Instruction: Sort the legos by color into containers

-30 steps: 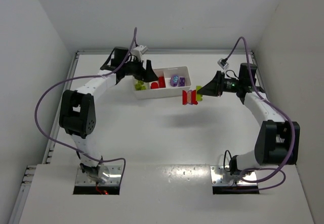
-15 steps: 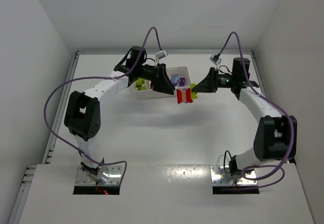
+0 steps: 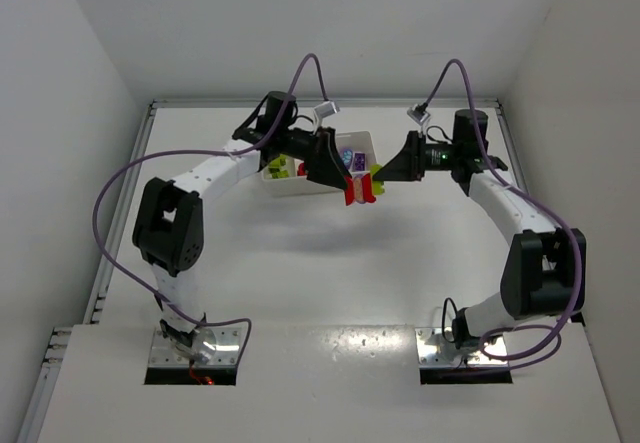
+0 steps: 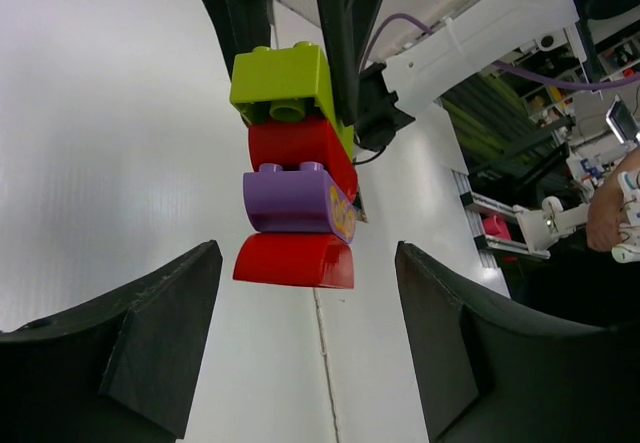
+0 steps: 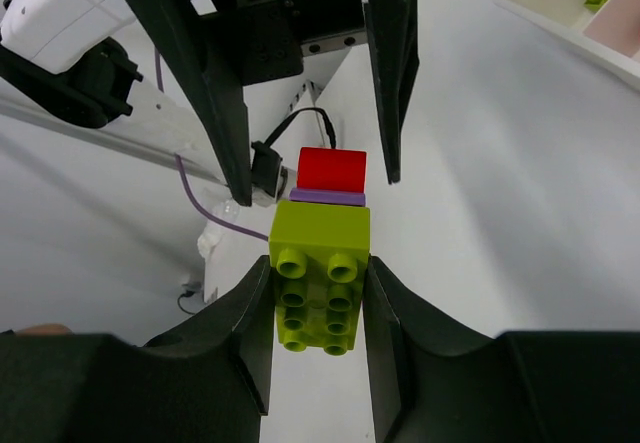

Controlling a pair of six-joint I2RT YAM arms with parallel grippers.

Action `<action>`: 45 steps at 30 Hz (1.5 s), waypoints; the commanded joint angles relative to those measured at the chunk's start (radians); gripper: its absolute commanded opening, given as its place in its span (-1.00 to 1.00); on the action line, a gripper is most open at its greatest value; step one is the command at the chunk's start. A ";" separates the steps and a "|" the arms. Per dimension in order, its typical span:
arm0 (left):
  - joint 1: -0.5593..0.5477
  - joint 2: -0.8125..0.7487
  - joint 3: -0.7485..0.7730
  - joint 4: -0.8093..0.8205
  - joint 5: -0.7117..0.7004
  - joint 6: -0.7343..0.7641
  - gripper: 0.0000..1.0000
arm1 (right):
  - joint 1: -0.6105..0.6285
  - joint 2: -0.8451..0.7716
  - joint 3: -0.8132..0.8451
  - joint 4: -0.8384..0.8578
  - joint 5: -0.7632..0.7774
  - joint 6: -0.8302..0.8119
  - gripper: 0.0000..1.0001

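Observation:
My right gripper (image 3: pixel 383 173) is shut on the yellow-green brick (image 5: pixel 320 263) at one end of a stuck-together stack (image 3: pixel 360 188), held in the air at the white tray's front right corner. Beyond that brick the stack runs red (image 4: pixel 295 143), purple (image 4: pixel 290 198), then a rounded red piece (image 4: pixel 295 260). My left gripper (image 4: pixel 310 363) is open. Its fingers (image 4: pixel 150 343) stand wide on either side of the stack's red end, a little short of it and not touching. In the top view the left gripper (image 3: pixel 335 171) is over the tray's right part.
The tray holds yellow-green pieces (image 3: pixel 278 170) on the left and a purple one (image 3: pixel 350 158) on the right; the left arm covers its middle. A tray corner shows in the right wrist view (image 5: pixel 560 13). White walls close in the table at the back and sides.
My left gripper has swung right across the tray to face the stack. My right gripper has carried the stack left and a little back, closing the gap between them.

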 commanded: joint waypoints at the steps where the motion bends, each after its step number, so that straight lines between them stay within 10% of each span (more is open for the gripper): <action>1: -0.018 0.004 0.045 0.009 0.030 0.013 0.51 | 0.014 -0.002 0.056 0.051 -0.036 -0.005 -1.00; 11: -0.018 0.002 0.035 -0.035 0.039 0.066 -0.91 | 0.002 -0.002 0.056 0.060 -0.036 -0.005 -1.00; 30: 0.167 -0.096 -0.071 -0.202 -0.089 0.272 -0.97 | -0.124 -0.045 0.011 -0.060 0.061 -0.112 -1.00; 45: 0.406 -0.476 -0.293 -0.005 -0.389 0.108 -0.97 | 0.201 0.552 0.689 -0.054 0.414 -0.036 -1.00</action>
